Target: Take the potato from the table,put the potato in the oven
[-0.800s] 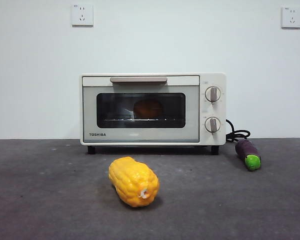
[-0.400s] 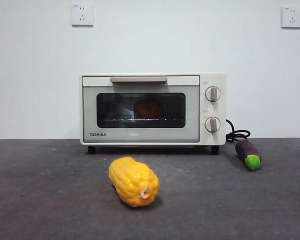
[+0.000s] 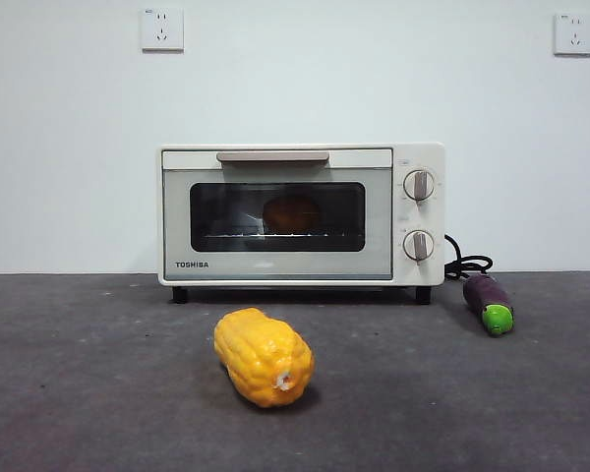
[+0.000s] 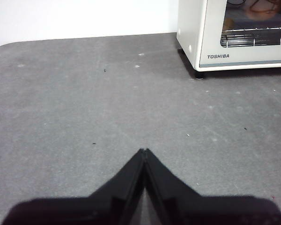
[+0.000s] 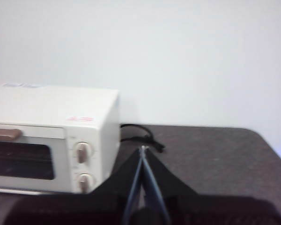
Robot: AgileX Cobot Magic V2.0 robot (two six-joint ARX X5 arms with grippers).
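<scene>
The potato (image 3: 291, 213) shows as an orange-brown lump behind the dark glass, lying on the rack inside the oven (image 3: 300, 214), whose door is closed. In the left wrist view the oven (image 4: 239, 35) is at the far right, with the potato (image 4: 263, 5) dimly seen through the glass. My left gripper (image 4: 144, 151) is shut and empty above bare table (image 4: 84, 103), well away from the oven. My right gripper (image 5: 142, 149) is shut and empty, raised beside the knob end of the oven (image 5: 51, 136). Neither arm appears in the front view.
A bumpy yellow corn cob (image 3: 264, 356) lies on the table in front of the oven. A small purple eggplant (image 3: 488, 304) with a green tip rests to the oven's right, next to the black cord (image 3: 464, 264). Two wall sockets sit high on the white wall.
</scene>
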